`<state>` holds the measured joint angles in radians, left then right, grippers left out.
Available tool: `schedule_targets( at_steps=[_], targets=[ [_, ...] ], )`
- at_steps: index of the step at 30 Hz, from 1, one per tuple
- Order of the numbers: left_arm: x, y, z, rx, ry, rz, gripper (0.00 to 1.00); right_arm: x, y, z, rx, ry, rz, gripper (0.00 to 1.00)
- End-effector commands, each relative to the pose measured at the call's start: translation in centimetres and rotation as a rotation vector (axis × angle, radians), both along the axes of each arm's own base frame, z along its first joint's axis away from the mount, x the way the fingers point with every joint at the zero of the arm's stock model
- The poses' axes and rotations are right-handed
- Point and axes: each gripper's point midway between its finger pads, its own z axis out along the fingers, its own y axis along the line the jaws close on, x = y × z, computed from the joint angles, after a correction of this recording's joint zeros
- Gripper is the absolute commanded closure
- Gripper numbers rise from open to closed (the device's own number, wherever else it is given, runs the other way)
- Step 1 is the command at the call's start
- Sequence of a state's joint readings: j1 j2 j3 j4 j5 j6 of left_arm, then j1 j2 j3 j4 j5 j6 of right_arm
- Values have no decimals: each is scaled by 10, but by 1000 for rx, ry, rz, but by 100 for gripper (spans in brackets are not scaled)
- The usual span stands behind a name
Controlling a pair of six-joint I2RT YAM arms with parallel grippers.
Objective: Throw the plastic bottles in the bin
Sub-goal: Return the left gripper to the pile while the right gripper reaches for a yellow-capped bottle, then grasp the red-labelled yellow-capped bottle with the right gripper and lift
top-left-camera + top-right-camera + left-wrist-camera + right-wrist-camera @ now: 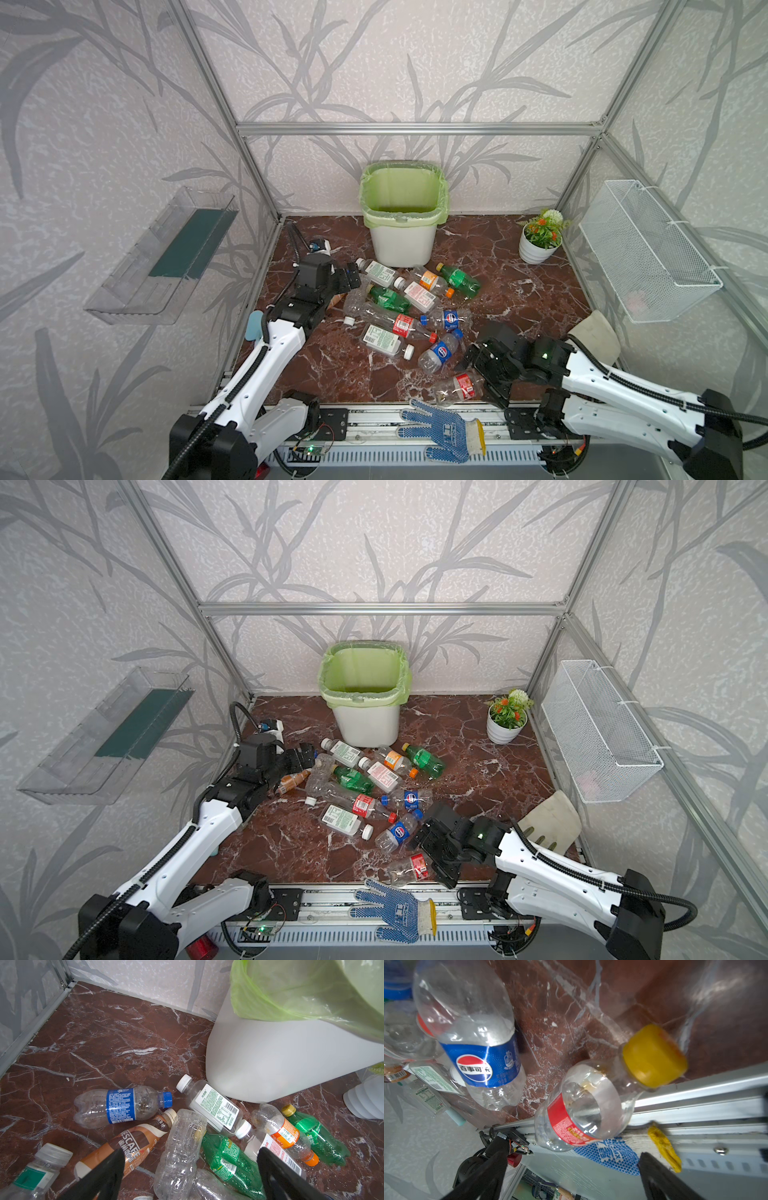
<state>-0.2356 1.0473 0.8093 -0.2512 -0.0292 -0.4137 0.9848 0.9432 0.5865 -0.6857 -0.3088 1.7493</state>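
Note:
The white bin (401, 245) (365, 725) with its light green bag stands at the back wall. Several plastic bottles (399, 307) (365, 787) lie in a heap on the marble floor in front of it. My left gripper (353, 278) (307, 756) hovers open at the heap's left edge; in the left wrist view (191, 1152) a crushed clear bottle (180, 1147) and a green bottle (228, 1161) lie below its jaws. My right gripper (482, 376) (432, 860) (573, 1155) is open beside a red-labelled, yellow-capped bottle (581, 1105) (459, 386) at the front edge. A Pepsi bottle (477, 1043) lies nearby.
A blue-dotted glove (444, 432) lies on the front rail, under the red-labelled bottle's base. A white glove (594, 336) sits at the right wall. A flower pot (538, 245) stands back right, a wire basket (648, 253) hangs on the right wall, a clear shelf (166, 257) on the left.

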Motion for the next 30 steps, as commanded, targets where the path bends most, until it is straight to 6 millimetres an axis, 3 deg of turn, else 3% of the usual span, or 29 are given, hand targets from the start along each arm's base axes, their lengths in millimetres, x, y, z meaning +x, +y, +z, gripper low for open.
schedule_targets(
  at_steps=[1, 6, 10, 17, 20, 22, 25, 28, 30],
  targets=[
    [-3, -2, -7, -21, 24, -2, 1, 2, 9, -13, -13, 30, -58, 0],
    [-7, 0, -8, -4, 29, -3, 1, -2, 11, -26, -54, 35, -70, 6],
    [-7, 1, -8, 1, 28, -1, 1, -3, -6, -44, -142, 45, -107, 9],
    [-6, 1, -11, 10, 37, -2, 1, 2, -21, -74, -193, 23, -166, 28],
    [-8, 3, -12, 18, 48, 3, 1, 9, -25, -75, -206, -16, -173, 38],
    [-9, 4, -13, 24, 48, 6, 1, 14, -33, -68, -236, -54, -156, 47],
    [-10, 7, -16, 33, 54, 22, 1, 40, -43, -45, -248, -169, -169, 49],
    [-11, 11, -20, 40, 67, 40, 1, 74, -54, -9, -248, -324, -181, 50],
    [-13, 15, -23, 51, 75, 56, 0, 103, -56, 27, -214, -439, -145, 51]
  ],
)
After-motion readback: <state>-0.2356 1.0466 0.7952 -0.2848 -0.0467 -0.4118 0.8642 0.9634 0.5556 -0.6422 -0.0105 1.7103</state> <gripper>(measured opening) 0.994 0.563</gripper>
